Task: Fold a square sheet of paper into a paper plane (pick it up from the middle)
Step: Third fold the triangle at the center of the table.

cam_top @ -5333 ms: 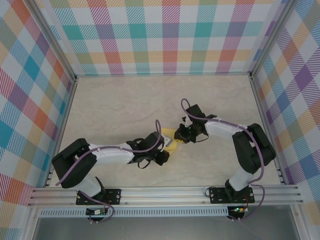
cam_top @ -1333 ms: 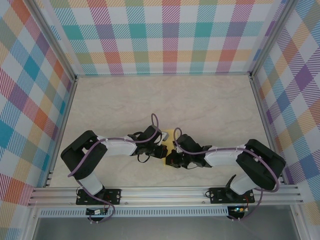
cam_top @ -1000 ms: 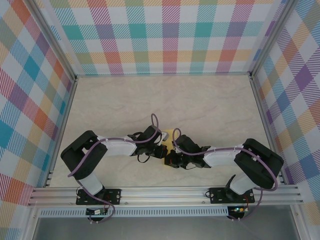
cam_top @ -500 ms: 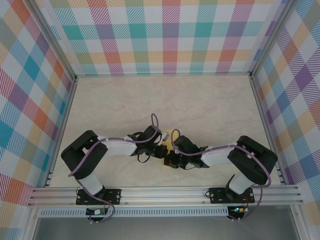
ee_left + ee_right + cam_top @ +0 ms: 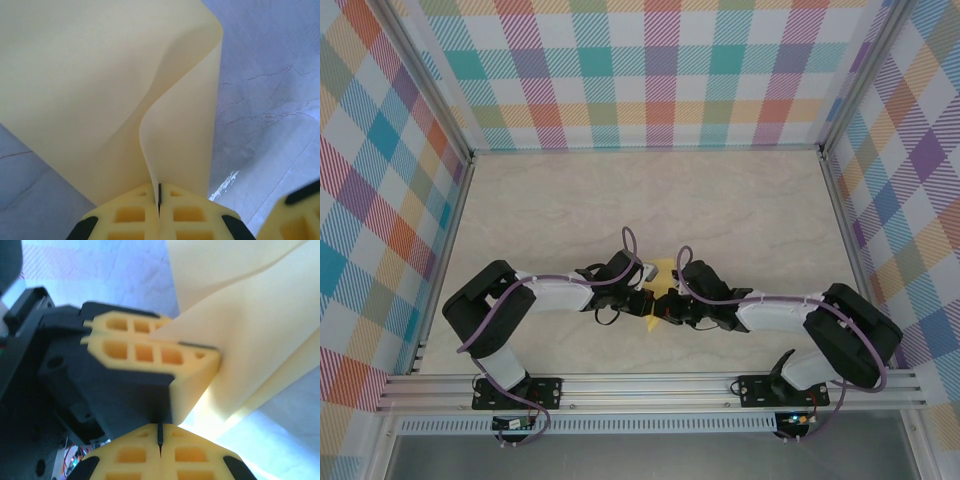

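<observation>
Jaws of the left gripper (image 5: 159, 195) are clamping an edge of the square sheet of paper (image 5: 100, 90), curling over the marble table (image 5: 570, 200); the right gripper (image 5: 160, 437) is sitting closed just beside.

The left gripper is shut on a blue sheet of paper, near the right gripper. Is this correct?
No. The sheet is yellow, not blue. The left wrist view shows the left gripper shut on the yellow square sheet of paper, with the right gripper near it.
</observation>
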Available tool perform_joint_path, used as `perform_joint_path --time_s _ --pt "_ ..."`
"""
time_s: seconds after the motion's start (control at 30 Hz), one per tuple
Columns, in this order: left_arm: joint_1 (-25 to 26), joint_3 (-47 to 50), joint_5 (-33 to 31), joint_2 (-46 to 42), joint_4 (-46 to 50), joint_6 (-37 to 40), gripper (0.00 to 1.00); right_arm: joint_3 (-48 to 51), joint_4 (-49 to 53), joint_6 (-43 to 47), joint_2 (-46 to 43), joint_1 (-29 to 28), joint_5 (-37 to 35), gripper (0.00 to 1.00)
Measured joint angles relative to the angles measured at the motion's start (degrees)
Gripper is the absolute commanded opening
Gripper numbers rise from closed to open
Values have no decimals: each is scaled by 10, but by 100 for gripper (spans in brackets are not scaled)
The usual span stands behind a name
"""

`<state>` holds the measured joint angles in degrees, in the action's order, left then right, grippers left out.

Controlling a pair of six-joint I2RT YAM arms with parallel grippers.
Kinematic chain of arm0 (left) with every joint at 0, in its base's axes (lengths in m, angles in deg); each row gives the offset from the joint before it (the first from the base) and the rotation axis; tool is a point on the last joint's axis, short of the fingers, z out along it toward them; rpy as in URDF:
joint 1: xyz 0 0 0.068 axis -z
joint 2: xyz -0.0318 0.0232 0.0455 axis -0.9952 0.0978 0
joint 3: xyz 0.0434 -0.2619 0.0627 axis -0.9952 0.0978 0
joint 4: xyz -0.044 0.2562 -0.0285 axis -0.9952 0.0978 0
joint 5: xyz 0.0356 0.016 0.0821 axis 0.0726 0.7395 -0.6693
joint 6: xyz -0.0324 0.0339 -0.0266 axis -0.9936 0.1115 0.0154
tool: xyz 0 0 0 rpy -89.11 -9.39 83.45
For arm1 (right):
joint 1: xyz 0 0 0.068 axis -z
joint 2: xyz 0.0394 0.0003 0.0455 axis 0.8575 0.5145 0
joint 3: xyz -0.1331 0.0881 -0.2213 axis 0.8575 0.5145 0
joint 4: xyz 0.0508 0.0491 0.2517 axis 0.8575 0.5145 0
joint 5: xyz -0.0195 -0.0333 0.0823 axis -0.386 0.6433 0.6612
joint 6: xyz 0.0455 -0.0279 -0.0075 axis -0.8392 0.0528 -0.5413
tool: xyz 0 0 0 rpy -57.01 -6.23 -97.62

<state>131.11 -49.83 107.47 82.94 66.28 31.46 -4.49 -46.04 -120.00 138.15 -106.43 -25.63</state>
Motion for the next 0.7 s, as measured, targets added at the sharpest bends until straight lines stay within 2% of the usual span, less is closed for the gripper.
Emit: perform_joint_path --time_s 0.3,0.7 --pt "0 0 4 1 0 0 4 -5 -6 13 20 21 35 3" --pt "-2 -4 11 4 4 2 4 -4 -7 14 23 24 38 0"
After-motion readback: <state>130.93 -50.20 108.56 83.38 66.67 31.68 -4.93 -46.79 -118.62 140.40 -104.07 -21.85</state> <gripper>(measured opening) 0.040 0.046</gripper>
